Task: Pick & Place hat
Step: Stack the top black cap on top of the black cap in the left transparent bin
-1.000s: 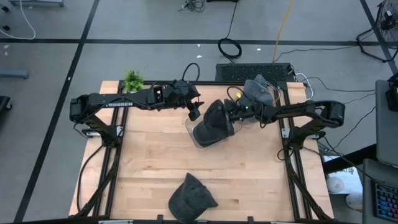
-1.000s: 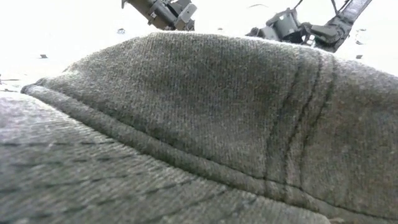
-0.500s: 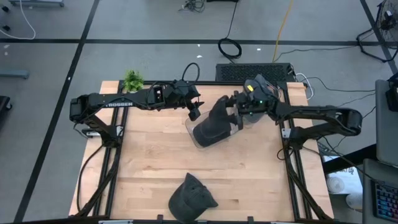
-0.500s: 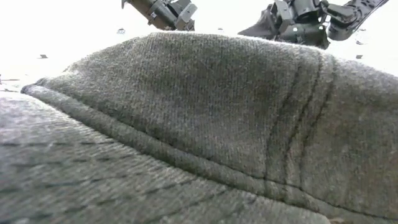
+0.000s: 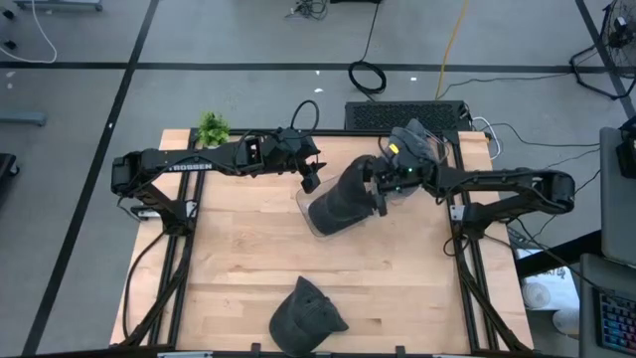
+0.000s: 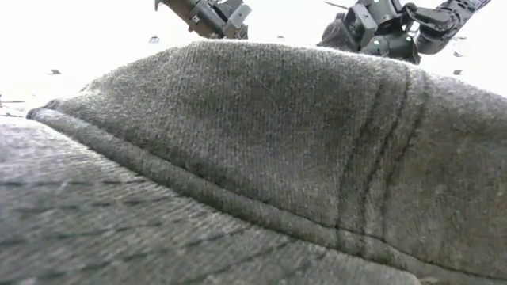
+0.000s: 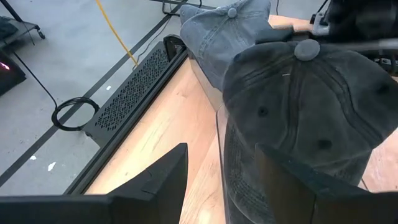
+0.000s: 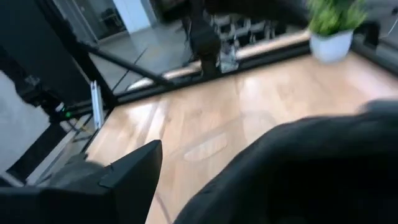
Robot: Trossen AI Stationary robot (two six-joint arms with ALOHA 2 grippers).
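A dark grey hat [image 5: 341, 196] sits over a clear plastic container [image 5: 316, 223] at the table's middle, and shows again as the dark hat [image 7: 311, 106] in the left wrist view. My right gripper [image 5: 377, 189] is at the hat's right side and open. My left gripper [image 5: 310, 180] hangs open just left of the container, touching nothing. A blue-grey hat [image 5: 414, 145] lies at the far right corner. A third grey hat [image 5: 304, 316] lies at the near edge and fills the low view [image 6: 238, 158]. My right gripper is open at the dark hat's right-hand edge [image 5: 366, 191], coming level from the table's right. In the right wrist view the hat's cloth [image 8: 298, 168] covers one finger and only the other finger [image 8: 130, 174] shows. The hat's lower part rests in the clear container.
A small potted plant [image 5: 212, 127] stands at the far left corner. A black perforated box [image 5: 402, 112] lies just beyond the far edge. Bare wood [image 5: 229, 268] stretches across the near left part of the table.
My right gripper has risen and drawn a little toward the far right edge. The dark hat has stayed behind and now stands more upright and bunched over the container.
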